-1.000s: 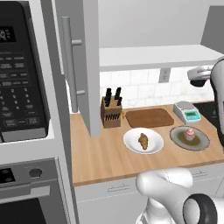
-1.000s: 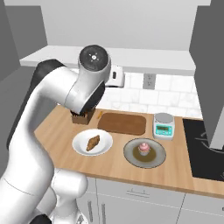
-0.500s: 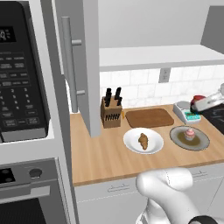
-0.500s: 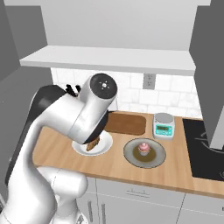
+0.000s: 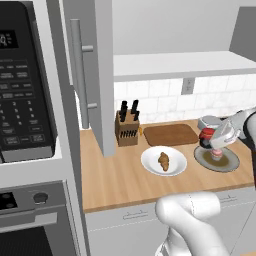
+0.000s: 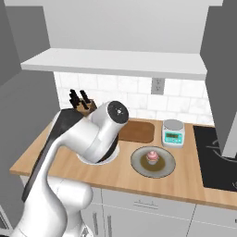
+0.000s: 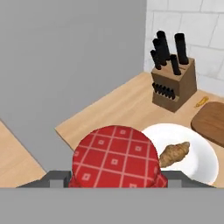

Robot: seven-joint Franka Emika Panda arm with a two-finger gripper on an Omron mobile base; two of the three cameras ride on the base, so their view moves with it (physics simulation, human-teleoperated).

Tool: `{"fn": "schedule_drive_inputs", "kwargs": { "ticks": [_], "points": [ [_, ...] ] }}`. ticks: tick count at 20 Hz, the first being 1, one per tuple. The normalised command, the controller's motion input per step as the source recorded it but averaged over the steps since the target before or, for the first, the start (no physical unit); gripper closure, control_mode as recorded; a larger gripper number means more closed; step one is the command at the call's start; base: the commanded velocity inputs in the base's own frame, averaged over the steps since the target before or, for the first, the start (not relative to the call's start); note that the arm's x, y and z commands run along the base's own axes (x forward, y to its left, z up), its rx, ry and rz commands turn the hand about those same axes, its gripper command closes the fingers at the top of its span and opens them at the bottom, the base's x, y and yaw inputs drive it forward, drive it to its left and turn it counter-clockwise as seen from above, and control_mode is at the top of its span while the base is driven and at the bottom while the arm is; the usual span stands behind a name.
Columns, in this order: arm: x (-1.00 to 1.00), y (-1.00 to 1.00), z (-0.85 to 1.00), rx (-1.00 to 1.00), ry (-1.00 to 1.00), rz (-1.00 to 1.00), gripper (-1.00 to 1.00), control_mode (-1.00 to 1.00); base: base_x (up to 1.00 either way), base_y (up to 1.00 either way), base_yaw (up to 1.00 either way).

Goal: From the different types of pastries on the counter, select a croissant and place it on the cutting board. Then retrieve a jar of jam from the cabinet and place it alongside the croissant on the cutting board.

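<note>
Above the surface (image 5: 120, 175), claw (image 7: 114, 177) clamped on jam jar (image 7: 116, 157); croissant (image 5: 163, 160) lies on white plate (image 5: 150, 162). Next: carry jar to cutting board (image 5: 171, 134).

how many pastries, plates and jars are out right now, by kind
pastries: 2, croissant and cupcake
plates: 2, white plate and grey plate
jars: 1, jar, held at the hand
total: 5
</note>
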Motion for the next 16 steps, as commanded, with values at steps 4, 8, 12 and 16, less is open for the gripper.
{"fn": "schedule_drive_inputs", "kwargs": {
  "ticks": [4,8,12,16],
  "points": [
    [0.47,0.0,-0.14,0.0,-0.02,0.25,1.0,-1.0,0.0,0.0,0.0],
    [0.54,0.0,-0.27,0.0,-0.01,0.25,1.0,-1.0,0.0,0.0,0.0],
    [0.63,-0.09,-0.25,0.0,-0.01,0.24,1.0,-1.0,0.0,0.0,0.0],
    [0.76,-0.04,-0.03,0.0,0.0,0.08,1.0,-1.0,0.0,0.0,0.0]
  ]
}}
